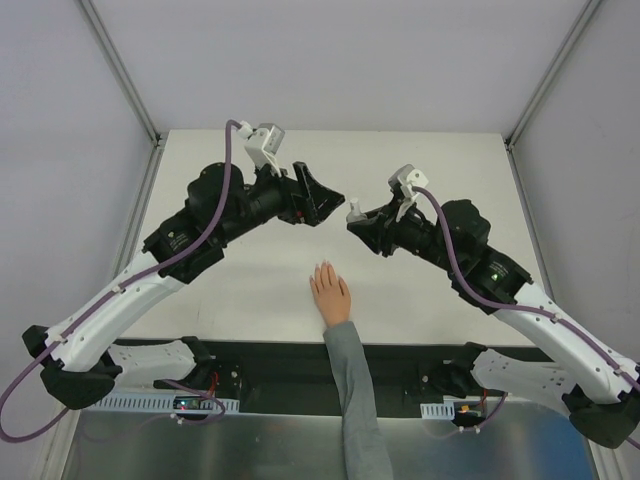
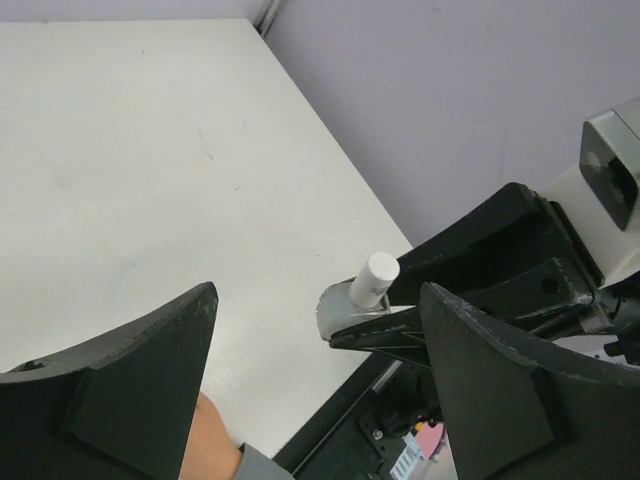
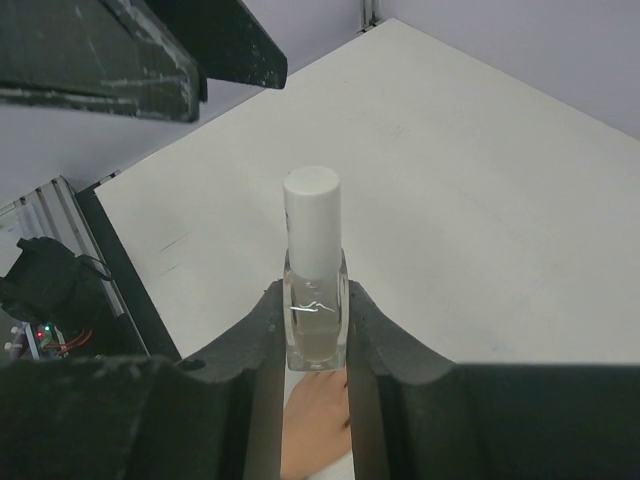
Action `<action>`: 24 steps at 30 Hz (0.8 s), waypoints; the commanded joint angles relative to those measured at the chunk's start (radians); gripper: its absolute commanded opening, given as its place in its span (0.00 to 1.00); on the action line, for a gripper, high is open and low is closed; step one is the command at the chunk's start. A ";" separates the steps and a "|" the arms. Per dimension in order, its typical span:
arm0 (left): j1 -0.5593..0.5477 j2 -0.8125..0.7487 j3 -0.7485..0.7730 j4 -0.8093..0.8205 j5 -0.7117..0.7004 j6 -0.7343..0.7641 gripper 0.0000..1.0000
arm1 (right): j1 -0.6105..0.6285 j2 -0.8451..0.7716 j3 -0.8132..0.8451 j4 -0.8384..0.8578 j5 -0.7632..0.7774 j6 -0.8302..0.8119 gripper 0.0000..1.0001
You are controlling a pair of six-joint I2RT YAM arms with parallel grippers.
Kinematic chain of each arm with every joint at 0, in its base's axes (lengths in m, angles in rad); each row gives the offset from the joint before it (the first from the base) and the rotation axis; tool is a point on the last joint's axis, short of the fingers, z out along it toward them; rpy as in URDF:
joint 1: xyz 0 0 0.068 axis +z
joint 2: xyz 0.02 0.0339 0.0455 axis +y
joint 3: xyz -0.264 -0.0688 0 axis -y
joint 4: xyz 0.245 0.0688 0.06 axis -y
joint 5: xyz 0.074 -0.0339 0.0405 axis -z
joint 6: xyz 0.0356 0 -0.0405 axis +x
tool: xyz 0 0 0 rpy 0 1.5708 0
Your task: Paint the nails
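Nails (image 1: 322, 268) on the pale hand (image 1: 331, 295) rest on the desk (image 1: 250, 290) at six o'clock from the clear bottle (image 3: 315, 325) clenched in the right gripper (image 1: 358, 222), whose white cap (image 3: 311, 215) the released left gripper (image 1: 325, 200), at nine o'clock, should pinch squarely.

White-capped clear bottle (image 3: 316, 325); nails (image 1: 323, 271) seemingly peach.

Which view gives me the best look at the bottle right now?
Right wrist: the bottle stands centred, white cap on, clear body clamped in the right gripper. Left wrist shows only its cap and a sliver of glass. Top shows just a white speck at that gripper's tip.
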 commanded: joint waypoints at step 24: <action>-0.175 0.127 0.022 0.147 -0.169 0.118 0.47 | 0.003 -0.022 0.023 0.070 -0.009 0.000 0.00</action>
